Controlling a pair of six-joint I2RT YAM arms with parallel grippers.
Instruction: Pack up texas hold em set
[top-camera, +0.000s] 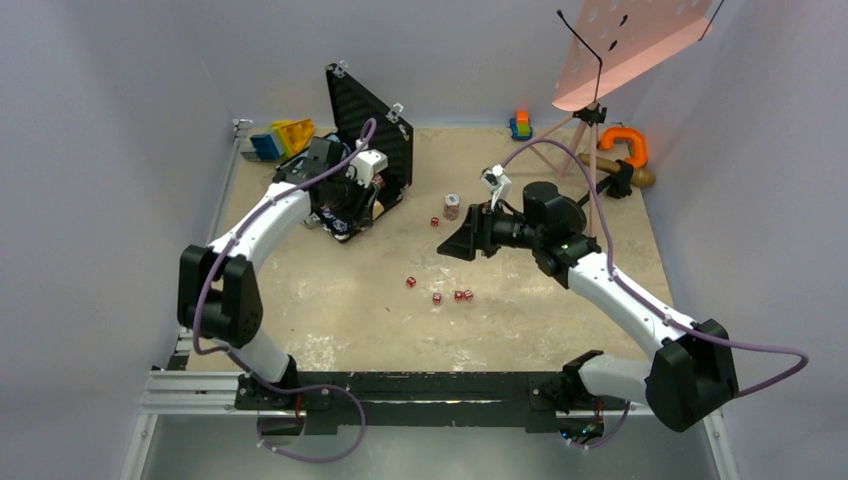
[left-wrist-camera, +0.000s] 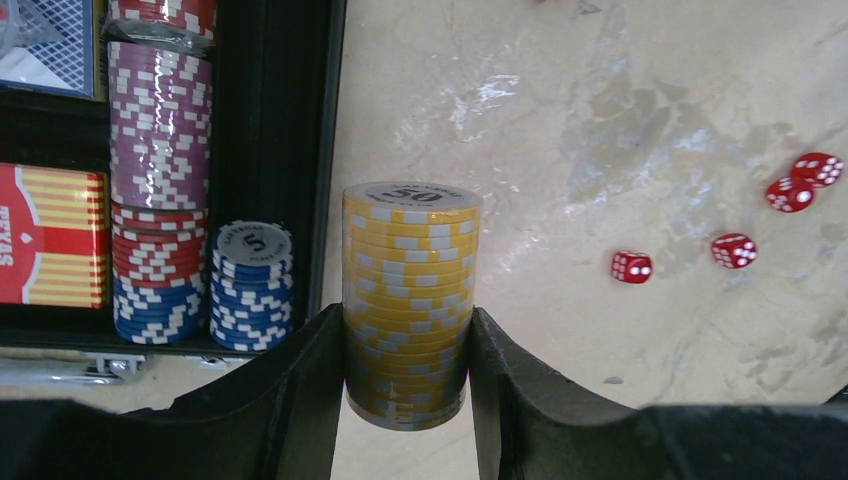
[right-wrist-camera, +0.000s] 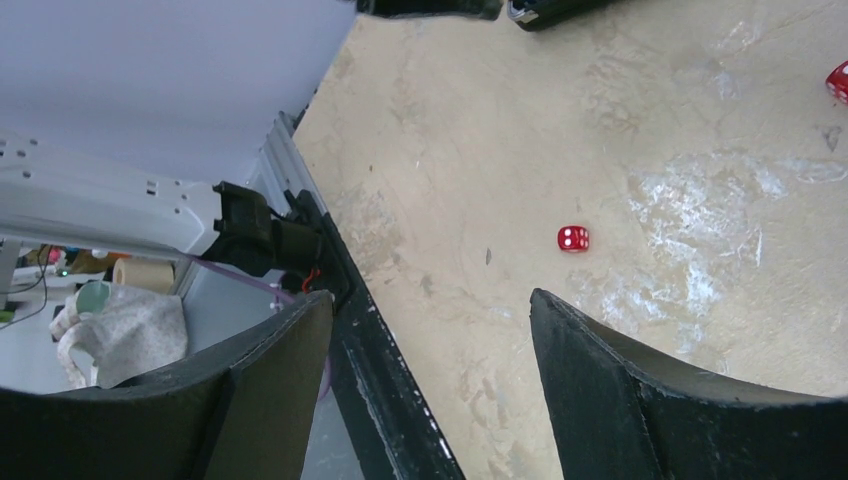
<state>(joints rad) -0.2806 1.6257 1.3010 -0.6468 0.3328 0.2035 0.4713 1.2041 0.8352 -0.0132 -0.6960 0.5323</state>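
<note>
The black briefcase (top-camera: 372, 125) lies open at the back left with its lid upright. In the left wrist view its tray (left-wrist-camera: 275, 120) holds rows of purple, red and blue chips (left-wrist-camera: 158, 190), a short blue stack (left-wrist-camera: 252, 285) and the orange-red card box (left-wrist-camera: 48, 235). My left gripper (left-wrist-camera: 407, 325) is shut on a yellow chip stack (left-wrist-camera: 410, 260), just outside the case's wall. Several red dice (left-wrist-camera: 631, 267) lie on the table (top-camera: 437, 297). A small chip stack (top-camera: 452, 206) stands mid-table. My right gripper (right-wrist-camera: 430, 305) stands open and empty above the table, with one die (right-wrist-camera: 573, 238) beyond it.
Blue and yellow toy blocks (top-camera: 283, 138) sit behind the case. A pink music stand (top-camera: 630, 40), an orange clamp-like thing (top-camera: 625, 145) and a small toy (top-camera: 521, 124) stand at the back right. The black front rail (right-wrist-camera: 390, 380) runs along the near edge of the table.
</note>
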